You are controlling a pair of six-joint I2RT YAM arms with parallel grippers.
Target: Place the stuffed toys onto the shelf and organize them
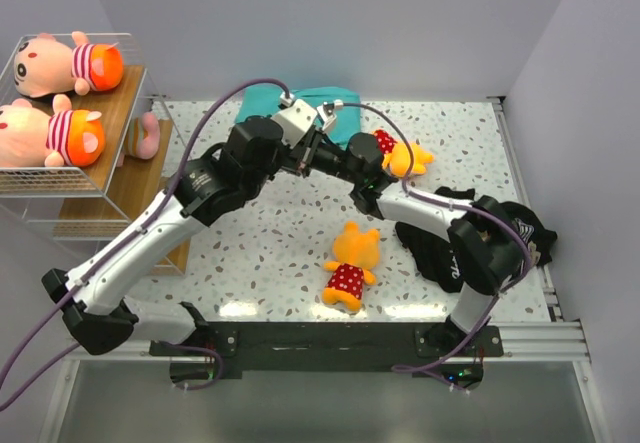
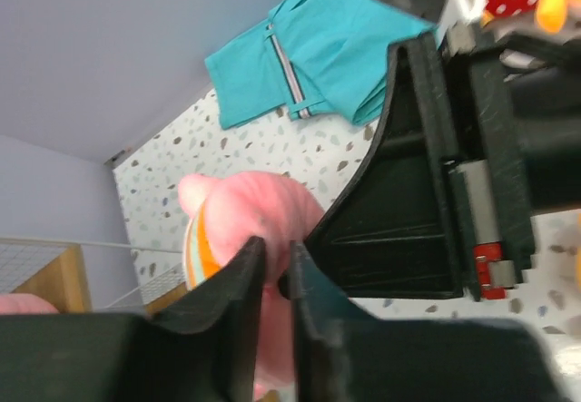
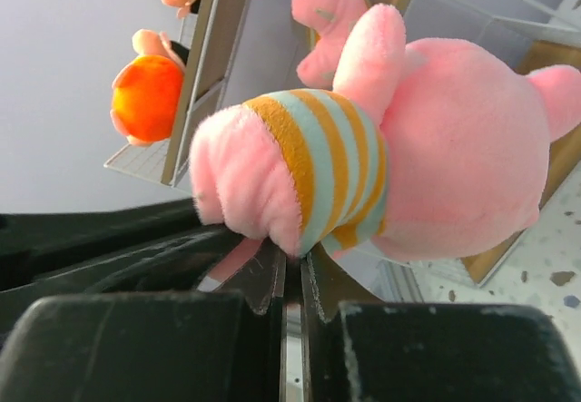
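Arms meet in the top view and hide the pink toy (image 3: 427,148) completely; only the wrist views show it, held up between the two grippers with the shelf (image 1: 122,98) behind it. Its face is out of sight. Left gripper (image 2: 275,248) and right gripper (image 3: 290,261) each have their fingers pinched nearly together on its plush. It is fuzzy pink, in an orange-and-pale-teal striped shirt.

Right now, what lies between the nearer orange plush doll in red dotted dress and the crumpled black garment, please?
Bare speckled tabletop separates doll from garment, per top view.
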